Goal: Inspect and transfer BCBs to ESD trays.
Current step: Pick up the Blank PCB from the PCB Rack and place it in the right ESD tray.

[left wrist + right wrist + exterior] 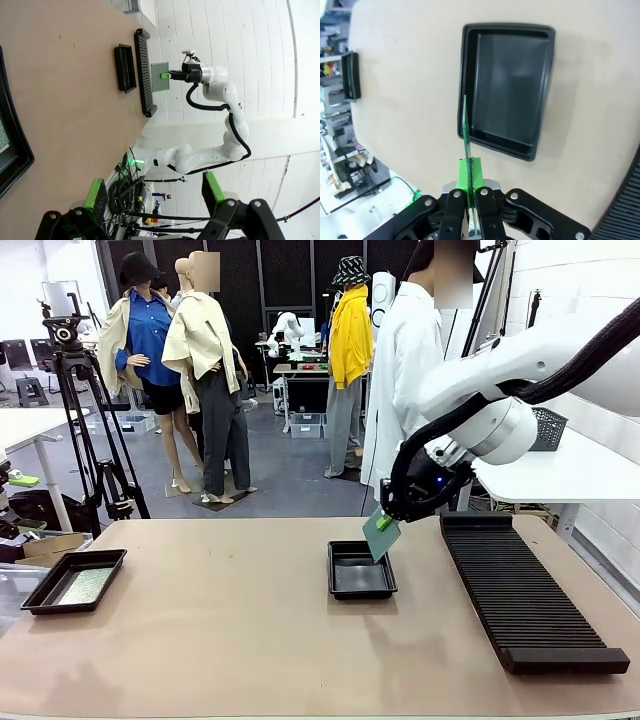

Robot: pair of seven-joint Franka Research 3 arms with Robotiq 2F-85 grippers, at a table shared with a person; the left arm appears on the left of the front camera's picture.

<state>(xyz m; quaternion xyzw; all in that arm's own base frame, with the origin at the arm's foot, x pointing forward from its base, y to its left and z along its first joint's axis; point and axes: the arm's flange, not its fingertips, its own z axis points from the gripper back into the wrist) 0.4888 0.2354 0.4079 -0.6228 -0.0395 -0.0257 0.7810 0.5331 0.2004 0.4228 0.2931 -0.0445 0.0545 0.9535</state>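
Clearly the right gripper (470, 172) clamped the board (379, 538) edge-on, and in its wrist view the tray (468, 75) lay at one o'clock, its length parallel to the board's. The left gripper (154, 189) gaped open.

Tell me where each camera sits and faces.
Front: fixed at the robot's side, facing across the tan table toward dressed mannequins; white right arm enters from the right.
Left wrist: rolled sideways, looking past the open left gripper across the table at the right arm.
Right wrist: looking down past the shut right gripper pinching a thin green circuit board above a shallow black plastic tray's edge.
Shared: all show that board and tray.
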